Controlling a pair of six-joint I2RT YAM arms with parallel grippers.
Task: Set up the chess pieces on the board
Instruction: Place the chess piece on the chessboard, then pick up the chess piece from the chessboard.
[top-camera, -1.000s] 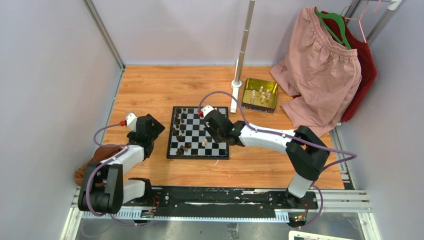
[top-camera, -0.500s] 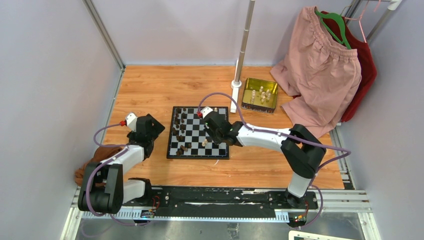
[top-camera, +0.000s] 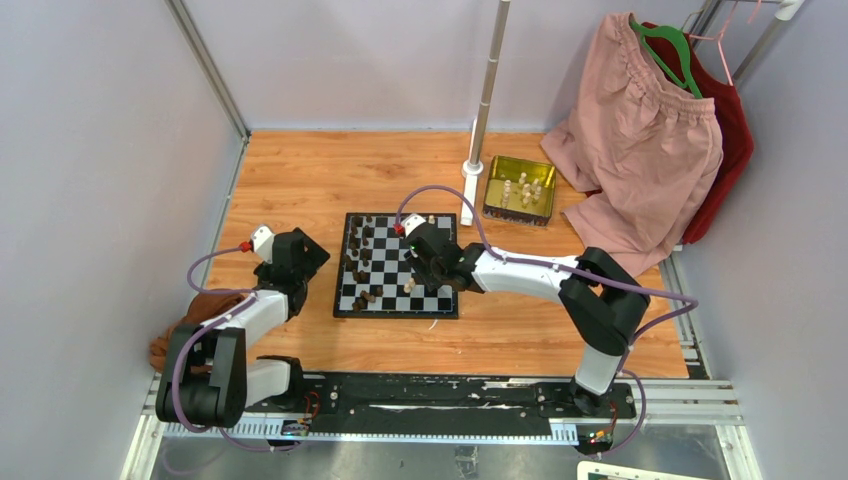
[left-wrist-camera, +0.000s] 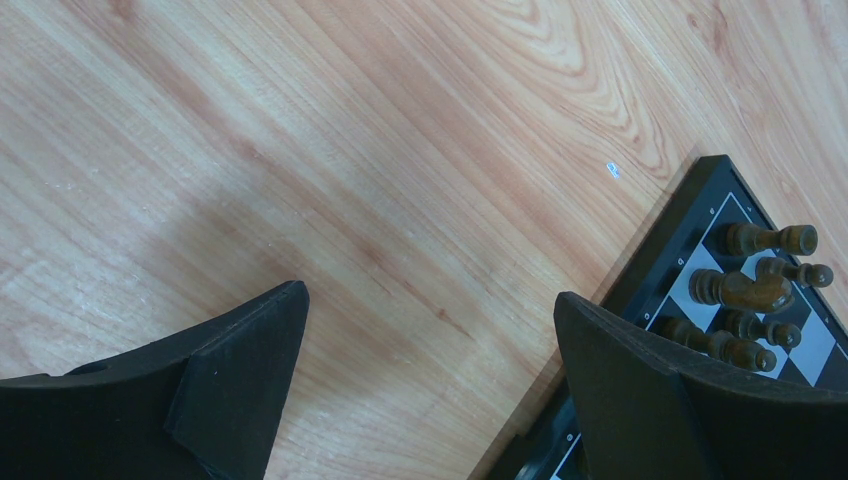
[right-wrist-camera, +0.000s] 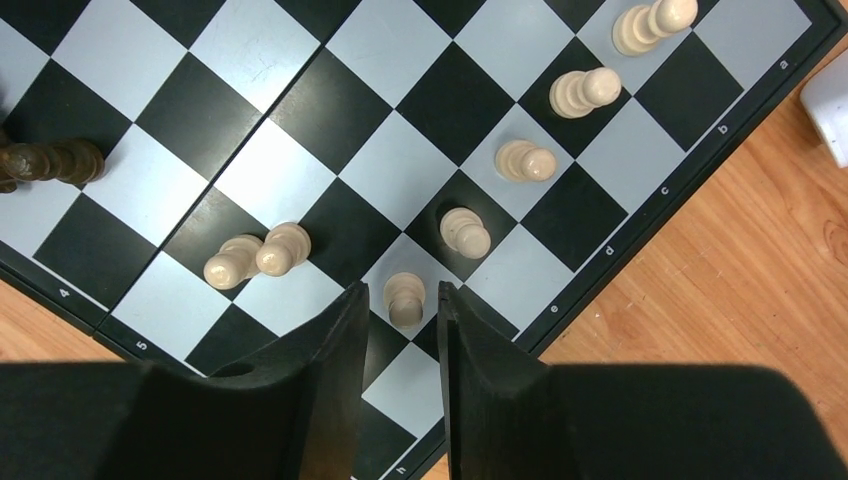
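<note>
From above, the board (top-camera: 390, 314) lies mid-table, dark chess pieces (top-camera: 358, 250) along its left side. My right gripper (top-camera: 435, 272) hangs over its near right part; my left gripper (top-camera: 300, 252) sits just left of it.

Left wrist: fingers (left-wrist-camera: 240, 360) spread wide over bare table (left-wrist-camera: 400, 150), with the board's corner and dark pieces (left-wrist-camera: 750, 290) at right.

Right wrist: fingers (right-wrist-camera: 335, 370) stand narrow around an upright cream pawn (right-wrist-camera: 405, 298), a sliver of gap on each side. More cream pawns (right-wrist-camera: 525, 160) line the right edge.
</note>
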